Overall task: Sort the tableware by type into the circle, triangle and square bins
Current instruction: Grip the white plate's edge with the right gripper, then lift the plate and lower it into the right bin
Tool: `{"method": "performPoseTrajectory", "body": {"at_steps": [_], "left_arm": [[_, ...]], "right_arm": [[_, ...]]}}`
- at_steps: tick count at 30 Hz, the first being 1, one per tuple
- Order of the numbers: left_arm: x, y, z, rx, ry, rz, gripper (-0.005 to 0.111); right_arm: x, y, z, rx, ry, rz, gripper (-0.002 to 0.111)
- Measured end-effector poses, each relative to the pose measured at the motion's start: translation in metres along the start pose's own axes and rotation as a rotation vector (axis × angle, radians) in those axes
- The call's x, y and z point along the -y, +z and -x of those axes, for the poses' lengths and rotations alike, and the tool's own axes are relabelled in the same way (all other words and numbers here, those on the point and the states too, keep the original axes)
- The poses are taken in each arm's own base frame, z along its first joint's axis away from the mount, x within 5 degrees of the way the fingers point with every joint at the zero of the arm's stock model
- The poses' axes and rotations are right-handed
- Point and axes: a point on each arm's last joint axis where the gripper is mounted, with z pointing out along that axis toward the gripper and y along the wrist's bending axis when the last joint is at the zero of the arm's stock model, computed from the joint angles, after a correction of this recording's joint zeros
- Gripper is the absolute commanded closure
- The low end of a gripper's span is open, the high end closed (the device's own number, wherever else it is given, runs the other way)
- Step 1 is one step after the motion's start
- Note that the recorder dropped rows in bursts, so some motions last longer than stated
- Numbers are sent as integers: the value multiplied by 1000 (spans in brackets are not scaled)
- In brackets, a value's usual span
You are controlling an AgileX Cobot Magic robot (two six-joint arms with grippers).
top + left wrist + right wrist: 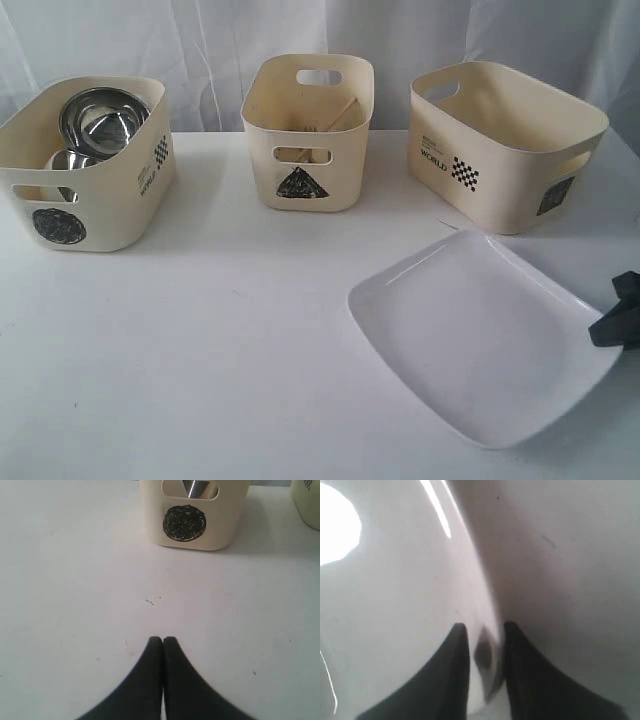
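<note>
At the right front of the tabletop (200, 350) lies the large white plate (480, 335): stiff, glossy, slippery, breakable, best taken by its thin rim. Astride that rim the right gripper (482, 627) stands half-closed, perhaps not yet pinching. The left gripper (163, 639) is closed tight, holding nothing.

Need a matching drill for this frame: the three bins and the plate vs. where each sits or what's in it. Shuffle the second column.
Places are as seen in the exterior view.
1. circle bin
2. triangle bin
3. square bin
4. white plate

A. middle of the row
B. on the table in front of the bins, rim between the fingers of the right gripper
C. right end of the row
D. left end of the row, steel bowl inside

Pairs: 1-D, 2-A, 3-C, 4-B
</note>
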Motion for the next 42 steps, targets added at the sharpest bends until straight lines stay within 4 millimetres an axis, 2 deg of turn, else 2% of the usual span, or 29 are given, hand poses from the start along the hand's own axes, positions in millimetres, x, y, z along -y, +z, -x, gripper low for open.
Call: {"method": "performPoseTrajectory", "body": {"at_steps": [16,22,24,31,36,40,42], "left_arm": [[0,0,0,0,0,0,107],[0,0,0,0,0,0,107],[0,0,0,0,0,0,107],[0,0,0,0,0,0,107],[0,0,0,0,0,0,107],[0,0,0,0,0,0,107],[0,0,0,0,0,0,107]], "right_arm": [[-13,-1,3,39,2,157,108],[-12,-1,4,54,-5,142,87],[-10,-1,6,65,-7,114,83],[-5,-1,8,90,-30,63,82],[-2,12,7,58,-23,76,82],[-13,29,10,19,-59,112,83],[-19,35,11,3,-84,123,87]]}}
